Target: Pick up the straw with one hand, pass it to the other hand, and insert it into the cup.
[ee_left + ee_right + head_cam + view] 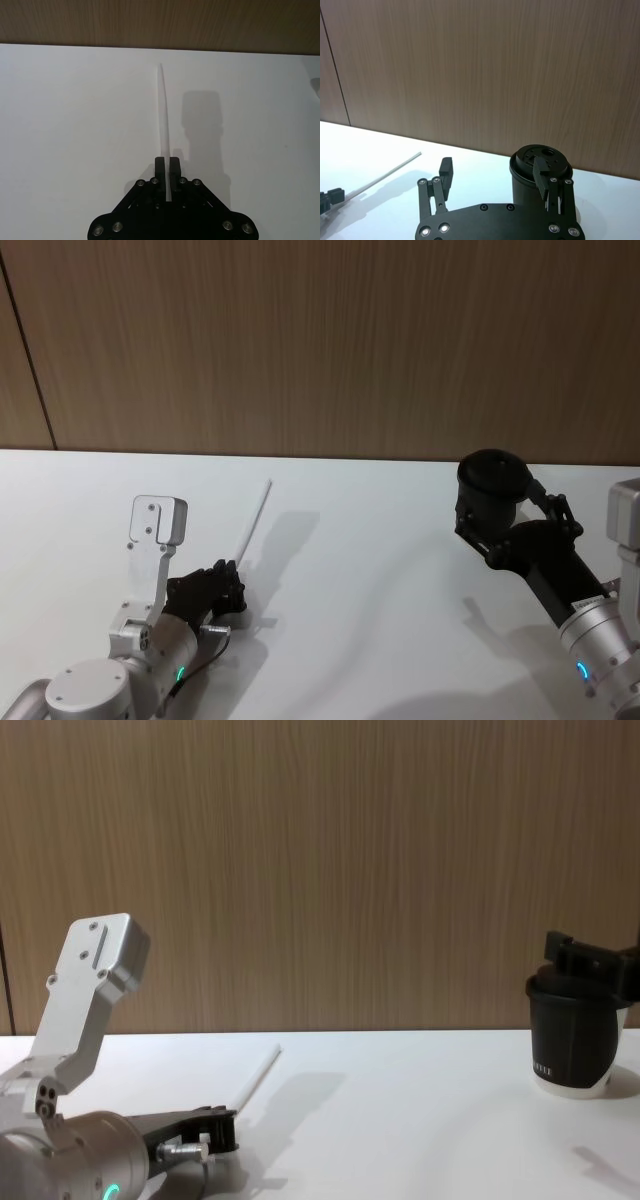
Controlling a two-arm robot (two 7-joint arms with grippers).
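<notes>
Low on the left, the left hand (167, 162) is closed narrowly on the thin, straight white straw (161, 110) near its lower end. The straw slants up over the smooth white counter (380, 570). Far right, the right hand (492, 167) is spread wide, with one finger at the round black lidded cup (525, 182).

The left hand (167, 162) reaches forward low on the robot's left, its two black fingers pressed together on the near end of the straw (162, 110), while the right hand (492, 172) reaches forward on the right with its fingers spread wide apart.
</notes>
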